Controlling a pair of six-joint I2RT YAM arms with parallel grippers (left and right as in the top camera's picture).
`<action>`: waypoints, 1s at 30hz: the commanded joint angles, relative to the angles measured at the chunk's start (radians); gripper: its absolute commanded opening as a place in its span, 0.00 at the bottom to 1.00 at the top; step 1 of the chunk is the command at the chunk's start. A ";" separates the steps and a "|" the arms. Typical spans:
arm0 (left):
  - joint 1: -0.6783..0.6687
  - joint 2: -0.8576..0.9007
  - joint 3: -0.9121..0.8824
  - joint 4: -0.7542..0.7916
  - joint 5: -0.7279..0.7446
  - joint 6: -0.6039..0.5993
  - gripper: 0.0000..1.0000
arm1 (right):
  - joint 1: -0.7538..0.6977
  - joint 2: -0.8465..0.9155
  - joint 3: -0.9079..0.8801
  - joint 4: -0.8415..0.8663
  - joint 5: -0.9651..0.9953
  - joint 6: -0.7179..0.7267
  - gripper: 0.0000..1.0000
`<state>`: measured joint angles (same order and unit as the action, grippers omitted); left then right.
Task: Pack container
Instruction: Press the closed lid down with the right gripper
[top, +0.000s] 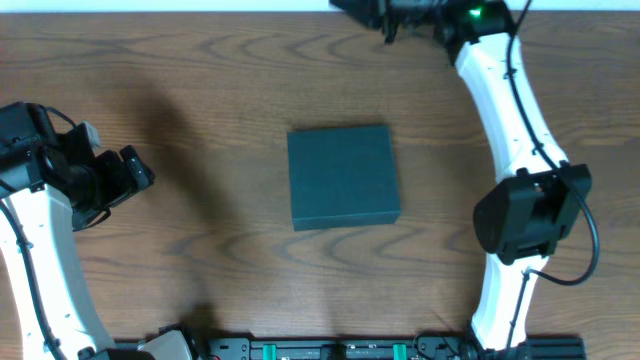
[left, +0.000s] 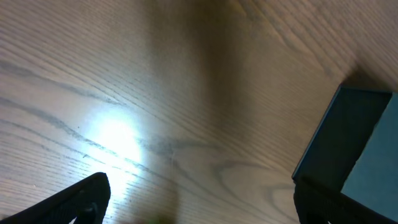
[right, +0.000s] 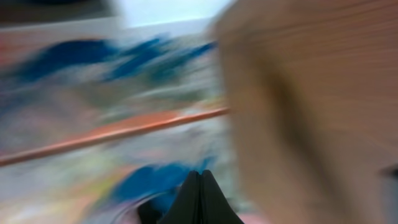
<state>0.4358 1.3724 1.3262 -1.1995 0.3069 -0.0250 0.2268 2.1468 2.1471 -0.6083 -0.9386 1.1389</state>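
Note:
The container (top: 343, 177), a dark green square box with its lid down flat, sits in the middle of the wooden table. My left gripper (top: 138, 170) hovers at the table's left side, pointing toward the box, open and empty. In the left wrist view its two fingers (left: 81, 200) stand far apart over bare wood, and the container (left: 364, 143) shows at the right edge. My right gripper (top: 350, 8) is stretched out past the table's far edge. The right wrist view is blurred, with the right gripper (right: 199, 196) shut, fingertips pressed together and nothing visible between them.
A blurred, colourful blue, orange and white surface (right: 99, 112) fills the left of the right wrist view, beside the table's wood (right: 323, 93). The right arm (top: 510, 120) spans the table's right side from front to back.

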 joint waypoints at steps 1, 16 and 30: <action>0.003 0.002 0.003 -0.003 -0.012 0.011 0.95 | 0.087 -0.045 0.005 -0.129 0.336 -0.452 0.02; 0.003 0.002 0.003 -0.003 -0.012 0.011 0.95 | 0.441 -0.278 -0.005 -0.753 1.164 -0.850 0.02; 0.003 0.002 0.003 -0.003 -0.012 0.011 0.95 | 0.594 -0.689 -0.447 -0.780 1.230 -0.605 0.01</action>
<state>0.4358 1.3727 1.3262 -1.2003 0.3073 -0.0250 0.7795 1.5402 1.8420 -1.4242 0.2626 0.4480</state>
